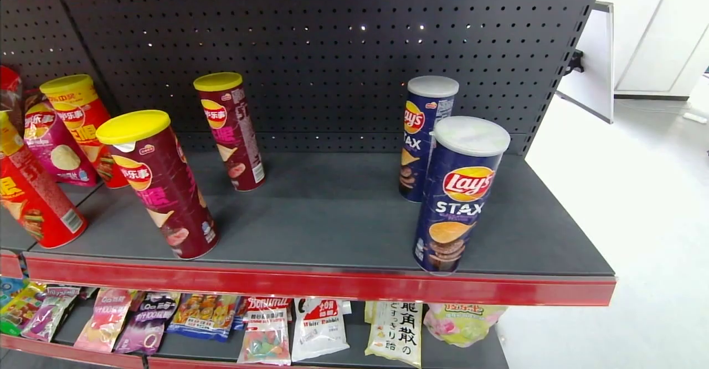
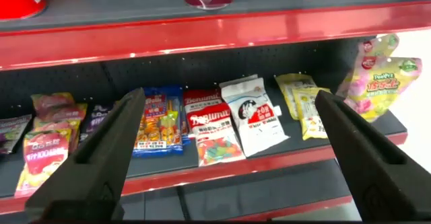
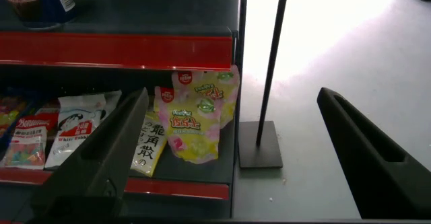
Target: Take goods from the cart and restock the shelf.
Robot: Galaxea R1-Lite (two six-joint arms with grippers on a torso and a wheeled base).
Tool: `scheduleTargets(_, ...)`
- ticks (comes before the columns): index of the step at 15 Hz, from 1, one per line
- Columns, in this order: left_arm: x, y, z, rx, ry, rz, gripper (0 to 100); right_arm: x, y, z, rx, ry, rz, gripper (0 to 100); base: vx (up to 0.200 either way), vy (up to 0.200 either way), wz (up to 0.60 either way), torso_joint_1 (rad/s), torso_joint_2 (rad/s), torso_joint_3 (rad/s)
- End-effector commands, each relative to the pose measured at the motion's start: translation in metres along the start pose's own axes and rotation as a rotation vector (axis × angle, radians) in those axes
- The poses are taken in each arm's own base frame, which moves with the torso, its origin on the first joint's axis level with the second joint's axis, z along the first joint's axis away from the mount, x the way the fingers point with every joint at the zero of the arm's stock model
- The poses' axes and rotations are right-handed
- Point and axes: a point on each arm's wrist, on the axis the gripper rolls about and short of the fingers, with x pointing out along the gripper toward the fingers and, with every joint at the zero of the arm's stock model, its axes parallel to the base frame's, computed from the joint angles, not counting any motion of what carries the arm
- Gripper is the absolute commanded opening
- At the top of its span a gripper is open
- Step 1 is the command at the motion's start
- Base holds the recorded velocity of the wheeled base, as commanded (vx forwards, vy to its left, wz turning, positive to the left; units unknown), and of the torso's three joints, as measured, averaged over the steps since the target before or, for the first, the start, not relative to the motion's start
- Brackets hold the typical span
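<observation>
The dark shelf board (image 1: pixel 332 219) with a red front lip carries two blue chip cans, one at the front right (image 1: pixel 460 194) and one behind it (image 1: pixel 424 136). Two maroon cans with yellow lids stand to the left, front (image 1: pixel 160 186) and back (image 1: pixel 230 131). My left gripper (image 2: pixel 229 163) is open below this board, facing the lower shelf's snack bags (image 2: pixel 215 126). My right gripper (image 3: pixel 236 157) is open too, empty, in front of the shelf's right end near a yellow-green bag (image 3: pixel 192 126). The front blue can's base (image 3: pixel 37 2) shows above it.
Red cans and a pink chip bag crowd the neighbouring board at the far left. The lower shelf (image 1: pixel 310 352) is lined with snack bags. Open white floor (image 1: pixel 637 219) lies right of the shelf, with a sign stand's thin pole and base plate (image 3: pixel 259 153) there.
</observation>
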Motion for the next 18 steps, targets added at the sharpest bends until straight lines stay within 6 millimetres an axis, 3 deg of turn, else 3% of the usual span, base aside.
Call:
scheduleTargets(1,0.000,0.000,0.000,0.000,0.007,-0.002,100,0.000,0.000,0.000,-0.001,0.001,0.000,100,0.000,0.000,0.00,0.000,0.00,0.000)
scheduleTargets(13,0.000,0.000,0.000,0.000,0.007,-0.002,100,0.000,0.000,0.000,0.005,0.000,-0.001,100,0.000,0.000,0.00,0.000,0.00,0.000)
scheduleTargets(14,0.000,0.000,0.000,0.000,0.007,-0.002,100,-0.003,0.000,0.016,0.019,-0.048,0.011,100,0.000,0.000,0.00,0.000,0.00,0.000)
scheduleTargets(15,0.000,0.000,0.000,0.000,0.007,-0.002,100,0.010,-0.001,0.098,0.149,-0.058,0.035,100,0.000,0.000,0.00,0.000,0.00,0.000)
scheduleTargets(16,0.000,0.000,0.000,0.000,0.007,-0.002,100,0.019,-0.001,0.132,0.224,-0.071,0.030,100,0.000,0.000,0.00,0.000,0.00,0.000)
scheduleTargets(17,0.000,0.000,0.000,0.000,0.007,-0.002,100,0.041,-0.001,0.157,0.225,-0.021,0.026,100,0.000,0.000,0.00,0.000,0.00,0.000)
scheduleTargets(18,0.000,0.000,0.000,0.000,0.007,-0.002,100,0.063,0.000,0.152,0.152,0.082,0.039,100,0.000,0.000,0.00,0.000,0.00,0.000)
